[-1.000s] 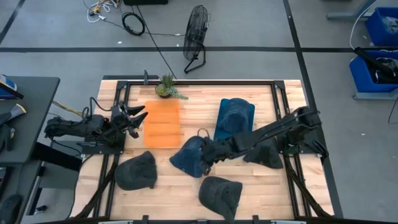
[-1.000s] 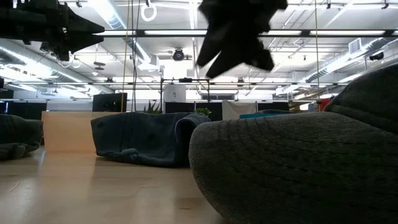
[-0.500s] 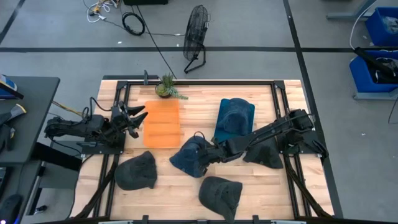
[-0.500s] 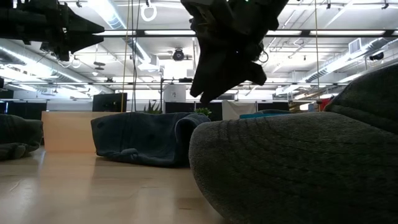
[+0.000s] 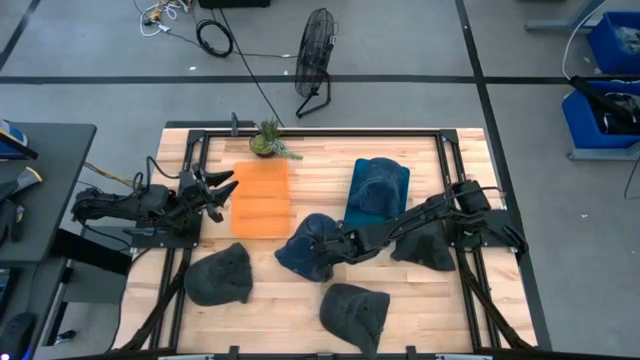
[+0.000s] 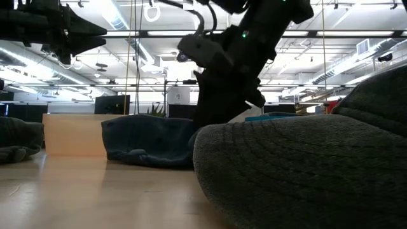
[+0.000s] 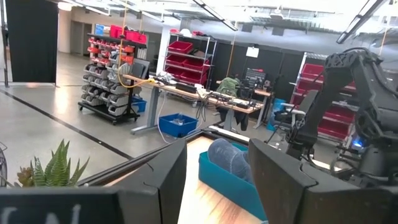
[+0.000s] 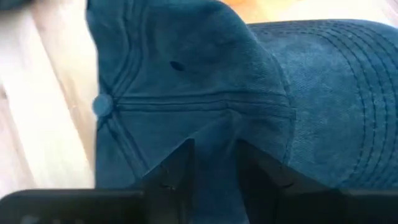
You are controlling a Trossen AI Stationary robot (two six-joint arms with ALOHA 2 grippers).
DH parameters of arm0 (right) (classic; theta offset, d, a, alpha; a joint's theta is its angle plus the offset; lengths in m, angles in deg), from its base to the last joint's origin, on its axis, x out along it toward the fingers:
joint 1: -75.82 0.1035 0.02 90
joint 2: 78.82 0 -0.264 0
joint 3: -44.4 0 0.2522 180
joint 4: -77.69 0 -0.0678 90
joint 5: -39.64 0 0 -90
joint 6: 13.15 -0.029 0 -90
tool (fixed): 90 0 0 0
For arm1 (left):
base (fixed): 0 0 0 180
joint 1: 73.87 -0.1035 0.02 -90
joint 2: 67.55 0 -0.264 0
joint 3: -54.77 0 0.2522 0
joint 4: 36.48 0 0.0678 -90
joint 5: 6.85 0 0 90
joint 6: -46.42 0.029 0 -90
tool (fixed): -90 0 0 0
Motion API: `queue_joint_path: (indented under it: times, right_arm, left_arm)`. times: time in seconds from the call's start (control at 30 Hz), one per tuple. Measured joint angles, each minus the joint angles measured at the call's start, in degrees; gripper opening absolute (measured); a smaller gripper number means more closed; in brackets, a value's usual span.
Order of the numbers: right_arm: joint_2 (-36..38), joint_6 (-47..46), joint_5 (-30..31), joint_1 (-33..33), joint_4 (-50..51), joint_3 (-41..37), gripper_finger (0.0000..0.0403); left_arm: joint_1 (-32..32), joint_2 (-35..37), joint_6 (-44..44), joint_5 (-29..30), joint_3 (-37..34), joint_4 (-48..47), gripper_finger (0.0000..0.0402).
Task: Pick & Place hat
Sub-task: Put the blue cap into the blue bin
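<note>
Right end effector [image 5: 322,243] down at blue hat [image 5: 305,250], orange tray [image 5: 261,198] beside, dark hats [image 5: 220,275] around

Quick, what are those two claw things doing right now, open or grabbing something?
Left gripper: open, holding nothing, off by the table's left edge.
Right gripper: down on the blue hat; fingers slightly apart, grip cannot be told.

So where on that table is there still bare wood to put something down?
Bare wood lies between the orange mat and the far blue hat, and at the near right corner beside the near dark hat. The middle is crowded: right gripper on the blue hat.
</note>
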Motion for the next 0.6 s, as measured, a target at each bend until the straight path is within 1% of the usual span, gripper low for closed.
queue_joint_path:
  times: [0.17,0.4,0.47,0.53,0.6]
  right_arm:
    - [0.76,3.8,-0.99,0.52,0.17,0.0,0.0106]
    - [5.47,6.75,-1.09,1.43,8.74,-0.02,0.0093]
    - [7.19,8.77,0.03,1.56,8.44,-0.02,0.0095]
    - [8.55,10.73,2.71,1.69,8.27,0.0,0.01]
    - [9.2,14.71,6.04,1.69,8.23,0.0,0.0108]
  left_arm:
    - [0.01,0.0,0.15,0.01,0.0,-0.27,0.0177]
    - [0.01,0.01,0.09,0.01,0.0,-0.27,0.0177]
    - [0.02,0.0,0.07,0.01,0.0,-0.25,0.0177]
    - [0.02,0.0,-0.08,0.01,0.0,-0.25,0.0177]
    - [0.0,0.02,-0.26,0.01,0.0,-0.25,0.0177]
